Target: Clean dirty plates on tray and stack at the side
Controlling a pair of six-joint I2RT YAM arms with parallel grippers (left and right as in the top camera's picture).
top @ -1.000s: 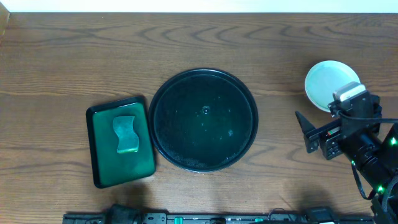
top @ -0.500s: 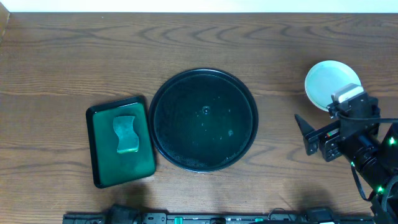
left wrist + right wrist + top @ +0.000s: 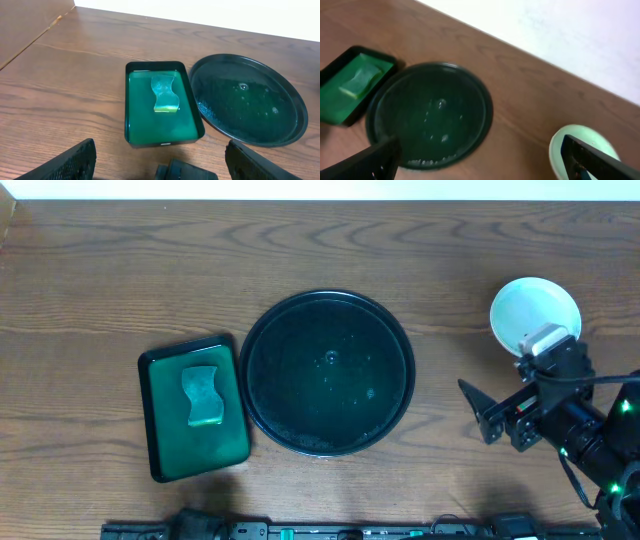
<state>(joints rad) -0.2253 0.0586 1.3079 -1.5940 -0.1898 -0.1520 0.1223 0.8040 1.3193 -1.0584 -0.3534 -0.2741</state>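
Note:
The round black tray [image 3: 327, 372] lies mid-table with only wet droplets on it; it also shows in the left wrist view as the tray [image 3: 248, 100] and in the right wrist view as the tray [image 3: 430, 115]. The plates [image 3: 535, 312] sit on the wood at the far right as one pale round shape, and I cannot tell how many are stacked. My right gripper [image 3: 510, 372] is open and empty just in front of them, one finger reaching over the plates' [image 3: 580, 149] near edge. My left gripper [image 3: 160, 146] is open over bare wood, in front of the green tray.
A small green rectangular tray [image 3: 195, 408] with a sponge [image 3: 203, 395] in it lies just left of the black tray. The sponge [image 3: 165, 92] lies loose in the tray's middle. A wall runs along the table's far edge.
My right gripper has drifted a little left and toward the front edge, away from the plates, still open. Nothing else has moved.

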